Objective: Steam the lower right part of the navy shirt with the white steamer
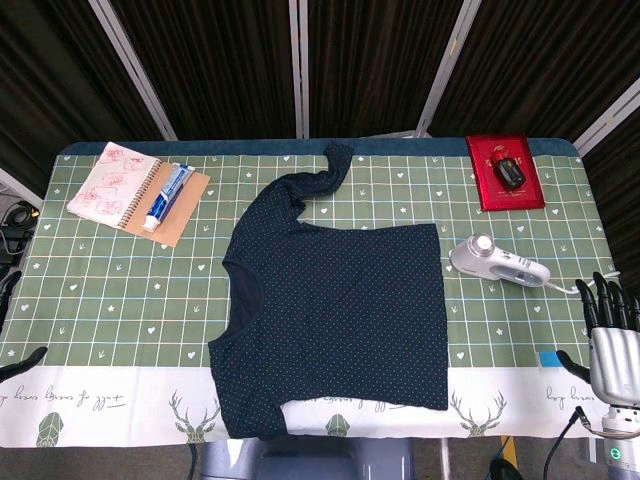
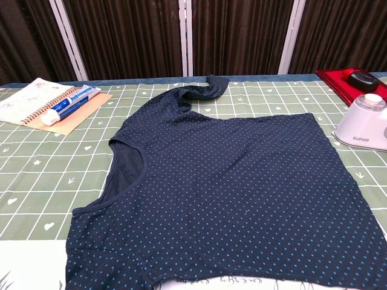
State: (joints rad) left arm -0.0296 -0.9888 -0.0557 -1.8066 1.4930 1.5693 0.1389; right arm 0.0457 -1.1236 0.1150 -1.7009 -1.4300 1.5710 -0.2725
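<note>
The navy dotted shirt point(image 1: 340, 315) lies flat in the middle of the table, neck to the left and hem to the right; it fills the chest view too point(image 2: 230, 193). The white steamer point(image 1: 497, 261) lies on its side just right of the shirt's hem, and its head shows at the right edge of the chest view point(image 2: 364, 124). My right hand point(image 1: 612, 335) hangs at the table's right front corner, fingers straight and apart, holding nothing, a short way right of the steamer. Of my left hand point(image 1: 14, 330) only dark fingertips show at the left edge, spread and empty.
A spiral notebook point(image 1: 113, 183) and a blue-and-white tube point(image 1: 166, 197) on a brown card lie at the back left. A red tray point(image 1: 505, 172) with a dark object stands at the back right. The steamer's cord point(image 1: 570, 289) trails toward my right hand.
</note>
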